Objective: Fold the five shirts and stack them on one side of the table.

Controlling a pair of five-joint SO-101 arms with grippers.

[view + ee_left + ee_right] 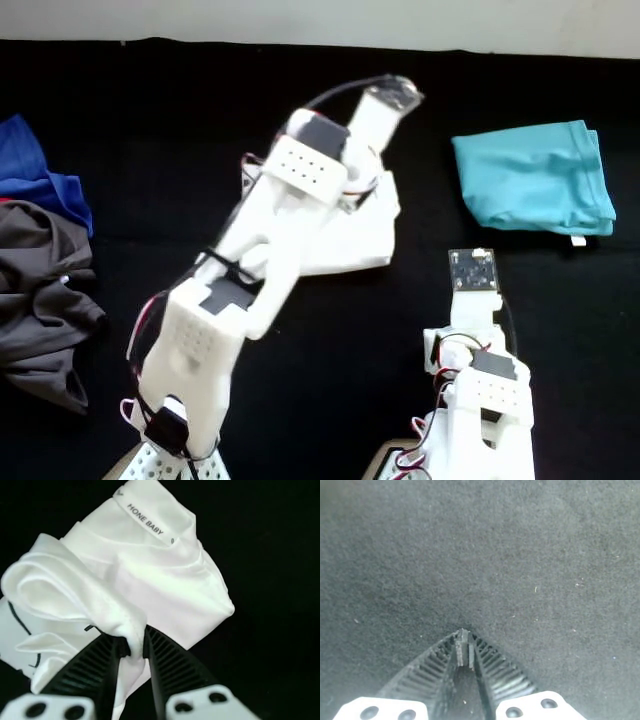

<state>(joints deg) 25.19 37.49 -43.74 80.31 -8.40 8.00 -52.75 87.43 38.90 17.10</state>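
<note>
A: Where do the shirts lie?
B: The white shirt [350, 240] sits half folded and rumpled at centre, and the teal shirt [535, 178] is folded flat at upper right.
A: And the left edge?
B: The blue shirt [35, 170] lies crumpled above the grey shirt [40, 290].

- The right arm's two black, ribbed fingers [492, 672] are pressed together, and their tips meet at a narrow point.
- Pale mounts [385, 711] with screw holes carry the fingers at their base.
- Beneath the tips lies the table [520, 555], covered in dark, felt-like cloth.
- A few pale specks of lint [536, 588] dot the cloth.
</note>
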